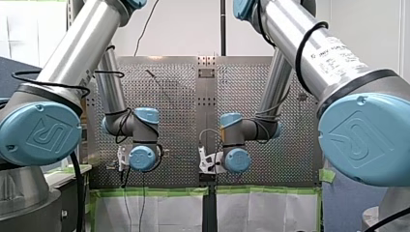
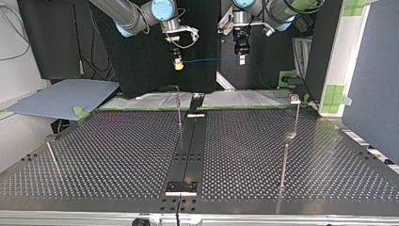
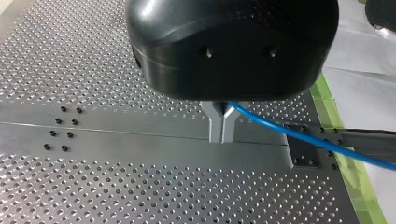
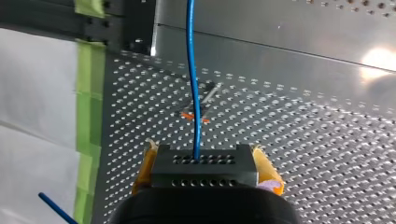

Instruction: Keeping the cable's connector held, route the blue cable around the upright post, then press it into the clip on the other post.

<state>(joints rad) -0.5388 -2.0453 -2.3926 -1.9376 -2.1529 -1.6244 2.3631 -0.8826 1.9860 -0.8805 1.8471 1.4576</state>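
Blue cable (image 2: 211,60) is seen stretched nearly level in the air between the two end effectors, beyond the far edge of the perforated surface (image 2: 117,155) in the top view. The right end effector (image 4: 204,159) is closed on the black connector (image 4: 204,172), which is pinched between its yellow pads (image 4: 267,170); the cable is led straight out of the connector's face. The left end effector (image 3: 222,126) is pressed together on the cable, which is carried off to one side from between the metal fingers (image 3: 214,123). A thin upright post (image 2: 179,113) is set near the middle of the far side, and a second post (image 2: 296,117), topped by a clip (image 2: 295,99), is set at the top view's right. The cable is held well apart from both posts
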